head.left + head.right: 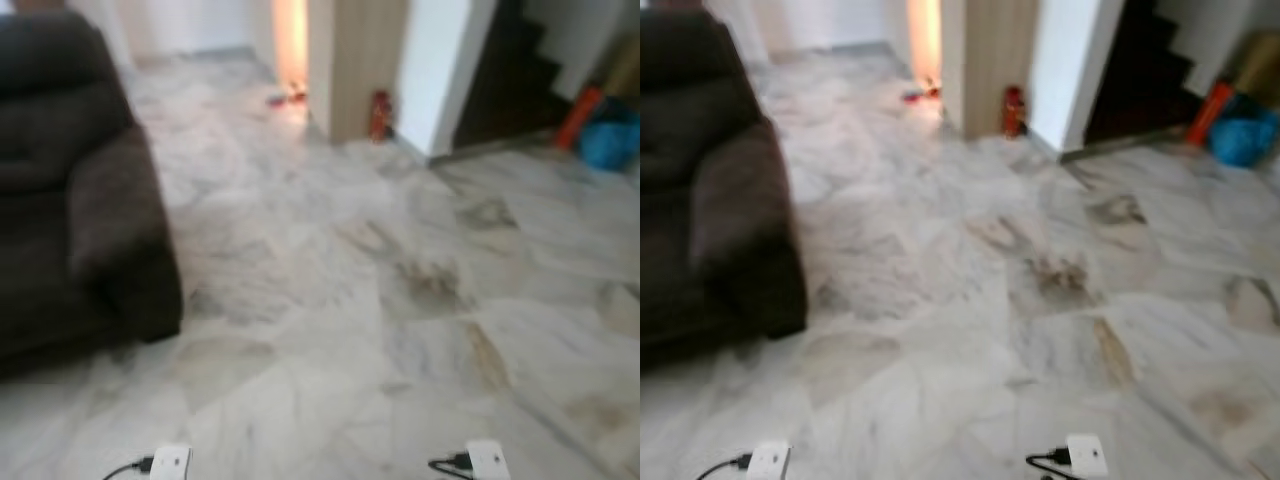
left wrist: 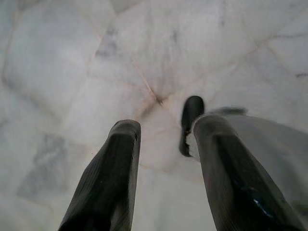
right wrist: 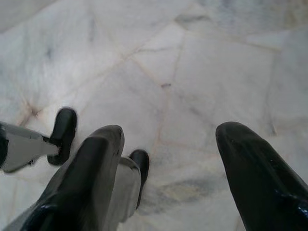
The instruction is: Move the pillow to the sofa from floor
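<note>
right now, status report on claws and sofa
Left claw open, hanging over marble floor. Right claw open, same. Sofa ahead on left.

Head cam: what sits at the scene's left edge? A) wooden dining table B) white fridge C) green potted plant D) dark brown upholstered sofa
D: a dark brown upholstered sofa stands on the pale marble tile floor at the robot's left.

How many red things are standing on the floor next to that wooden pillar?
1: a small red cylinder-shaped thing stands on the pale marble floor, right beside the light wooden pillar. Something small and red also lies farther back, too blurry to tell.
</note>
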### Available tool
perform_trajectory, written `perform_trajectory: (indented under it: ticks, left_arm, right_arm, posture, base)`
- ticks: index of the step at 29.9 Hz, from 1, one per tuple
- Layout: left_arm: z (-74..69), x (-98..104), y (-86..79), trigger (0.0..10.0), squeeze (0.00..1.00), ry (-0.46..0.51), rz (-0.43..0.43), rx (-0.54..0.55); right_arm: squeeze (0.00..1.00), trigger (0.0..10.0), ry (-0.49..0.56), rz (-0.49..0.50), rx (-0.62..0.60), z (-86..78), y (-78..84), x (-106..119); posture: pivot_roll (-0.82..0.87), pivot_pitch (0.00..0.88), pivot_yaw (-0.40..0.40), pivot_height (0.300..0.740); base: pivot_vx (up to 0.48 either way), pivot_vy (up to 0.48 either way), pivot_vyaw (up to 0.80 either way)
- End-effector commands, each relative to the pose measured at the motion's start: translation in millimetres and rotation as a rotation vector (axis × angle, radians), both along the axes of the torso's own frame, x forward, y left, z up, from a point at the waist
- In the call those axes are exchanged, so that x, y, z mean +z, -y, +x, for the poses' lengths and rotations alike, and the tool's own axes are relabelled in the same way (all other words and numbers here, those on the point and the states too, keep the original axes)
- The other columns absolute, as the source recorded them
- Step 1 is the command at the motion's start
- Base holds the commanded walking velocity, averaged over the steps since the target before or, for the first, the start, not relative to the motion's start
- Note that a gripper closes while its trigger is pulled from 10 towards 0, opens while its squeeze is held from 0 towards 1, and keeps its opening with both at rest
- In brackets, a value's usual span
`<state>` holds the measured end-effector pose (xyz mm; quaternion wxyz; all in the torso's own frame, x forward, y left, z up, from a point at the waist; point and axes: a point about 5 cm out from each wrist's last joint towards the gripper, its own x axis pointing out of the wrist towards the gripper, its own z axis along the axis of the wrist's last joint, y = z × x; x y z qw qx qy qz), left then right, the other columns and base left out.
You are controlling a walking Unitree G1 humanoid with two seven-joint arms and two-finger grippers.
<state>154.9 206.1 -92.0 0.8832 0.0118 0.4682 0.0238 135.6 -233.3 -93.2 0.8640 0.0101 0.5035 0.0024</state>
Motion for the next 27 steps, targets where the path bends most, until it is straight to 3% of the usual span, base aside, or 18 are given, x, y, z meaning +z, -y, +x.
perform_trajectory:
  ticks: [1,14,27]
  left_arm:
    - [-4.8,-1.1,-5.6,10.0,0.00,-0.023,0.018,-0.013]
    - [-7.6,-2.4,-4.6,10.0,0.00,-0.030,0.009,-0.006]
    - [-10.0,-3.1,-7.0,10.0,0.00,-0.047,0.007,0.006]
  right_arm:
    - [0.00,10.0,0.009,0.007,0.023,4.7,-3.7,0.9]
    - [0.00,10.0,0.006,0.022,0.008,0.7,-2.5,0.0]
    - [0.00,10.0,0.029,0.047,-0.128,-2.7,-1.6,-1.2]
  posture:
    - [0.05,0.000,-0.034,0.740]
    - [0.06,0.000,-0.042,0.740]
    - [0.05,0.000,-0.030,0.740]
  base:
    - [0.000,0.000,0.80]
    - [0.000,0.000,0.77]
    - [0.000,0.000,0.00]
